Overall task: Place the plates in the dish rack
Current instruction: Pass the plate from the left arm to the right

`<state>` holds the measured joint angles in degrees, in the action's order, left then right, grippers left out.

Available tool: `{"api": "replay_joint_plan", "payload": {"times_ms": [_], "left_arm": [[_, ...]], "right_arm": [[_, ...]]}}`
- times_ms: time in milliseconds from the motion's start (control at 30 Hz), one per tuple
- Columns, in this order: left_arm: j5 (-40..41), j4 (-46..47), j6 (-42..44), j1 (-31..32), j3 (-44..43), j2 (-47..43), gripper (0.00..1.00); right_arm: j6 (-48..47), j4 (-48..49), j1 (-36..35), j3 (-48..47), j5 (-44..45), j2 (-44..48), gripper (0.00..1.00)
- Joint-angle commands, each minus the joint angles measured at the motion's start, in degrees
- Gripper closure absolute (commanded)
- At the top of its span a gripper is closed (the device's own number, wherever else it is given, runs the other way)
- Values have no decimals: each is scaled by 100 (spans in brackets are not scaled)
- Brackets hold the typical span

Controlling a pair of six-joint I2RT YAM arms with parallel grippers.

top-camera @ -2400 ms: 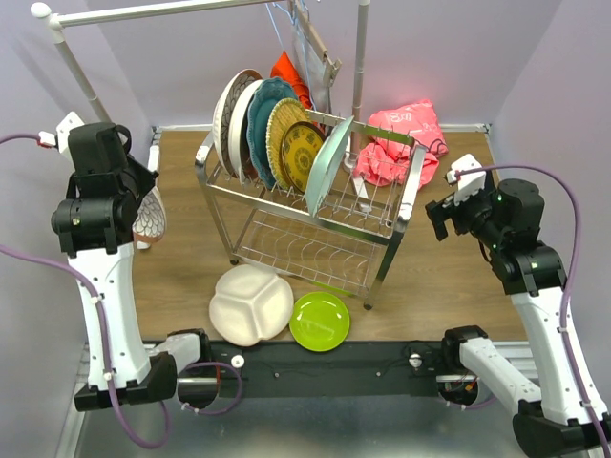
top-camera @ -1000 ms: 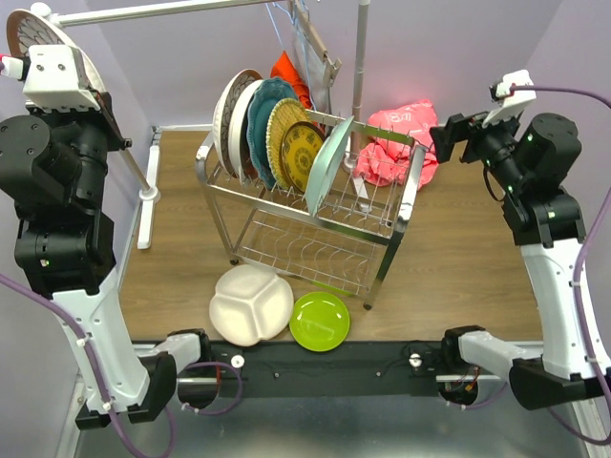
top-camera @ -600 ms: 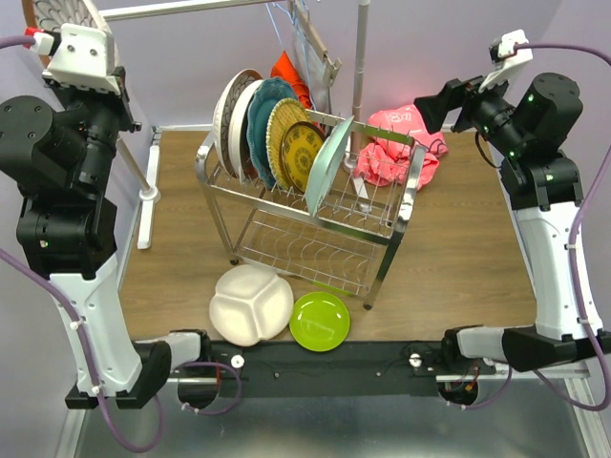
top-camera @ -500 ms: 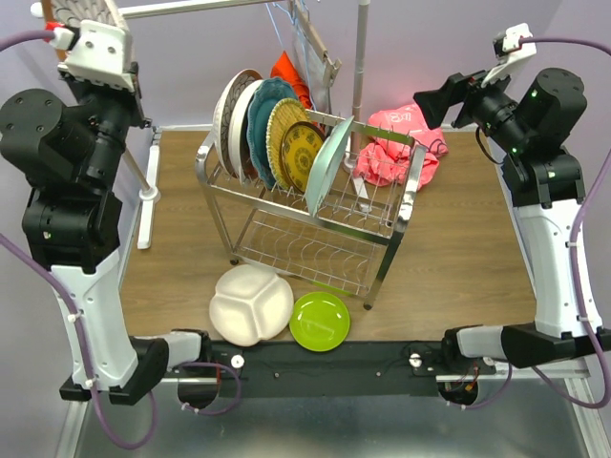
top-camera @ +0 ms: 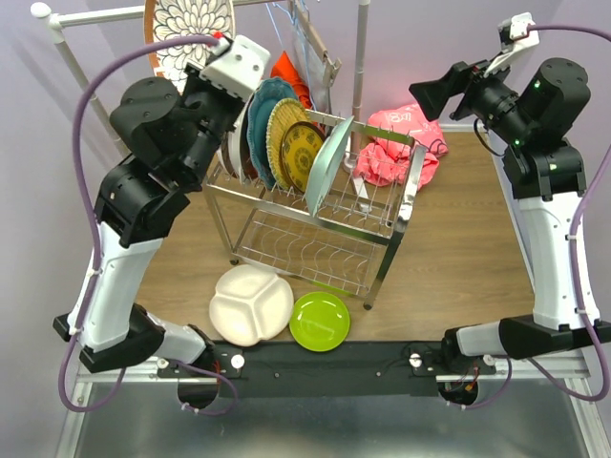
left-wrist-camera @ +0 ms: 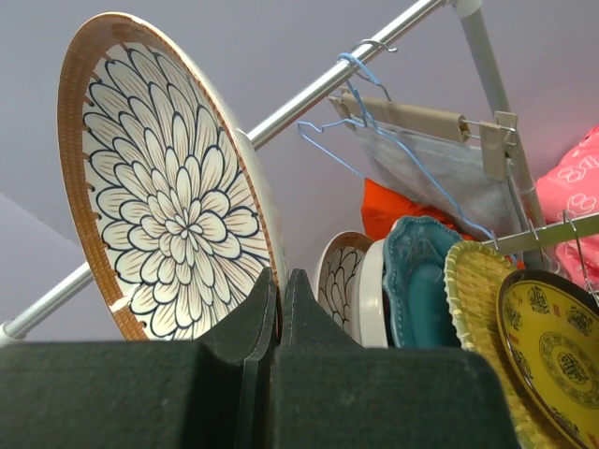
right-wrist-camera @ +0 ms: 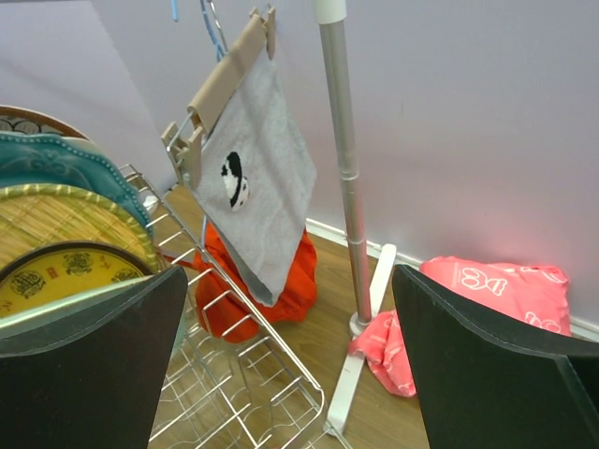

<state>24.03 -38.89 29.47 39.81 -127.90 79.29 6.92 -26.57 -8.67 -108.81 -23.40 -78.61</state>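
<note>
Top external view: the white-and-dark floral plate [top-camera: 189,31] is high above the left end of the dish rack [top-camera: 399,224], pinched by its lower rim in the left pincer [left-wrist-camera: 279,282], whose fingers are narrowed hard onto it. A second ago that arm was out at the far left edge with the plate. It has since swung in over the six plates [top-camera: 277,134] standing in the upper tier, so by my reading the carry is nearly done and lowering into a slot comes next.

The white divided plate [top-camera: 251,303] and the lime green plate [top-camera: 320,322] lie flat on the worktop [top-camera: 458,248] just in front of the rack, not yet loaded. The right pincer [right-wrist-camera: 290,365] has risen and hangs spread wide and empty above the pink cloth [top-camera: 401,143].

The left arm covers the rack's left end, so I cannot tell which slot is free. The plate's top is cut off by the frame, and the pincer hides its gripped edge.
</note>
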Motion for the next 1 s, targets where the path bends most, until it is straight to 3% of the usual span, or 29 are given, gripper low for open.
{"api": "replay_joint_plan", "payload": {"times_ms": [0,267,533,700,967], "left_arm": [[1085,1279,1217,780,-25,-151,100],[2034,1718,2325,1845,221,-19,100],[2703,2140,3055,2698,634,166,100],[2993,2290,3441,3137,556,456,100],[3108,2465,4101,3305,300,913,100]], "right_arm": [[485,64,-12,-385,-191,-119,0],[2022,450,23,-1247,-876,-620,1],[4016,1364,32,-2117,-2133,-1384,3],[4195,1663,32,-2329,-2485,-1552,3],[3564,1646,32,-1863,-2573,-1096,3]]}}
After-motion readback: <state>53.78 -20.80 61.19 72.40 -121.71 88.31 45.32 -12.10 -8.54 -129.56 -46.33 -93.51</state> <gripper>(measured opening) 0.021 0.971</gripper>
